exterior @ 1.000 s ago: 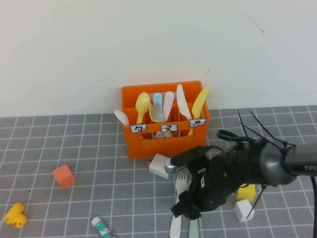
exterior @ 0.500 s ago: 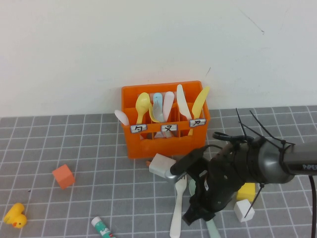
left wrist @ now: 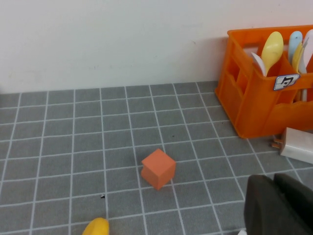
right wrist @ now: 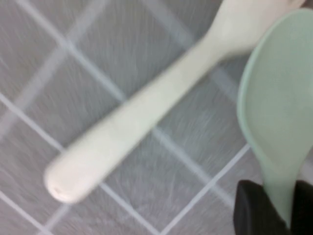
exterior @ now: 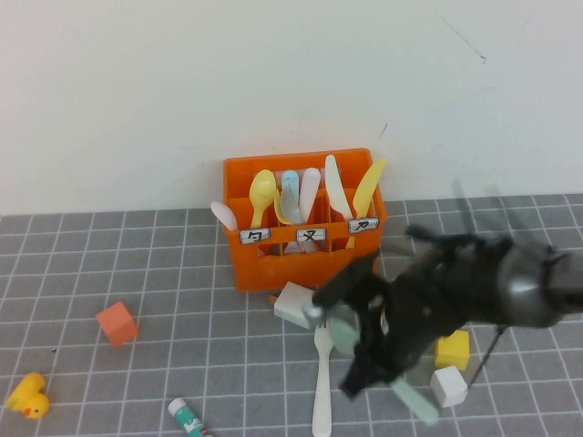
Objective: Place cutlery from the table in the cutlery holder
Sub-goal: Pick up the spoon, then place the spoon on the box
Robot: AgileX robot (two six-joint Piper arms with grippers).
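Note:
The orange cutlery holder [exterior: 305,259] stands by the back wall with several pastel pieces upright in it, a yellow knife [exterior: 368,188] among them. It also shows in the left wrist view [left wrist: 254,115]. My right gripper [exterior: 361,373] is shut on the mint-green spoon [exterior: 344,335] near its neck and holds it tilted above the table [exterior: 182,300] in front of the holder. In the right wrist view the spoon [right wrist: 276,112] sits between my right gripper's fingers [right wrist: 279,213]. The white fork [exterior: 322,387] lies on the table below it [right wrist: 146,122]. My left gripper [left wrist: 281,205] is shut, high over the tiles at the left.
A white charger block [exterior: 296,305] lies just in front of the holder. An orange cube [exterior: 117,323], a yellow duck [exterior: 27,396] and a green-and-white tube [exterior: 189,419] lie at the left. A yellow block [exterior: 453,349] and a white block [exterior: 448,386] lie at the right.
My right gripper has risen and moved right with the mint-green spoon, lifting it off the table. The white fork stays on the tiles.

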